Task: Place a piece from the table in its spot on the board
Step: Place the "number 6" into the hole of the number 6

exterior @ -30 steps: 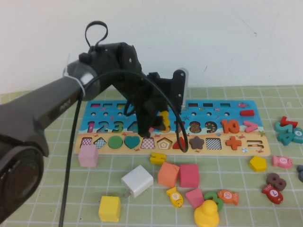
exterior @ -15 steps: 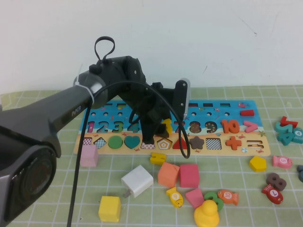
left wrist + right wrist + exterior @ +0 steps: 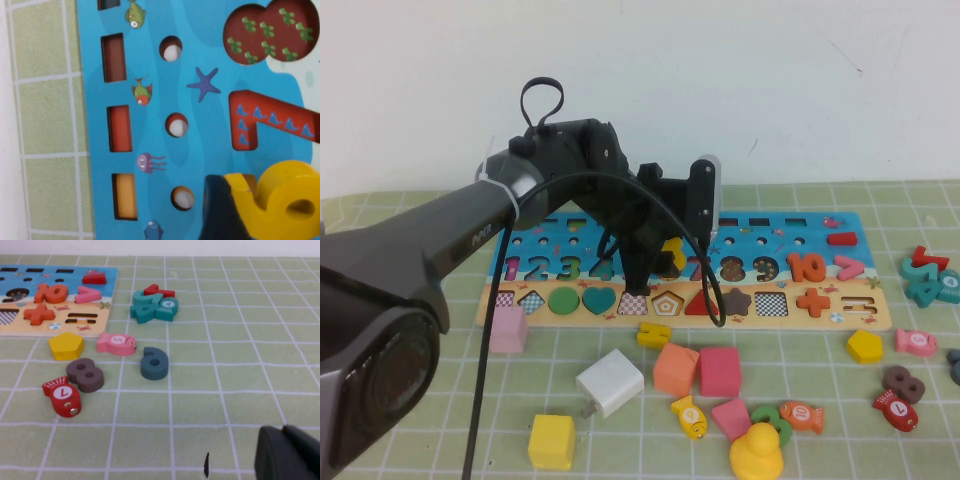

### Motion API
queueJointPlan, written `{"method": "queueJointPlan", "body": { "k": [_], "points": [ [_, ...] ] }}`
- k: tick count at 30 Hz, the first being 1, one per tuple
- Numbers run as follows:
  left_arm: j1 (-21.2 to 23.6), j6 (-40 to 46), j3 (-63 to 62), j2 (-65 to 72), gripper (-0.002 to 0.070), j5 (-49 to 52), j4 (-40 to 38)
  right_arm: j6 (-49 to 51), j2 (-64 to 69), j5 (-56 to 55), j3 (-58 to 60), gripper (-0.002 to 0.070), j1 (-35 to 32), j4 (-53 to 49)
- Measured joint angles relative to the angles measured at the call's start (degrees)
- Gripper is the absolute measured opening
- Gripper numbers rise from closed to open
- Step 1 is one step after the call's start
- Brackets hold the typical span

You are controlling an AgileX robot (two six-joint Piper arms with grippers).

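Note:
My left gripper point(image 3: 658, 262) hangs over the middle of the board point(image 3: 780, 225) and is shut on the yellow numeral 6 point(image 3: 671, 254). It holds the piece just above the number row, next to the red 7 point(image 3: 697, 268). In the left wrist view the yellow 6 point(image 3: 280, 200) sits against one dark finger point(image 3: 220, 212), above the blue board point(image 3: 210, 130) and beside the red 7 point(image 3: 260, 120). My right gripper point(image 3: 287, 455) is out of the high view. It hovers over the mat right of the board, with nothing between its dark fingers.
Loose pieces lie in front of the board: a pink cube point(image 3: 506, 329), white block point(image 3: 610, 382), yellow cube point(image 3: 552, 441), orange and pink cubes point(image 3: 695, 370), yellow duck point(image 3: 757, 453). The yellow pentagon point(image 3: 865, 345) and several numerals and fish point(image 3: 154, 363) lie at the right.
My left gripper has carried the yellow 6 a little to the right along the number row and has now settled. The right arm has not moved.

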Motion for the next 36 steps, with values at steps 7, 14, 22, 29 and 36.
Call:
{"method": "queueJointPlan", "body": {
  "k": [7,14,22,29,36],
  "points": [
    [0.0,-1.8,0.0,0.0,0.0357,-0.1,0.2,0.0,0.0,0.0,0.0,-0.0001,0.0,0.0],
    [0.0,-4.2,0.0,0.0,0.0357,-0.1,0.2,0.0,0.0,0.0,0.0,-0.0001,0.0,0.0],
    [0.0,-4.4,0.0,0.0,0.0357,0.0,0.2,0.0,0.0,0.0,0.0,-0.0001,0.0,0.0],
    [0.0,-4.7,0.0,0.0,0.0361,0.0,0.2,0.0,0.0,0.0,0.0,-0.0001,0.0,0.0],
    [0.0,-5.6,0.0,0.0,0.0365,0.5,0.2,0.0,0.0,0.0,0.0,-0.0001,0.0,0.0]
  ]
}}
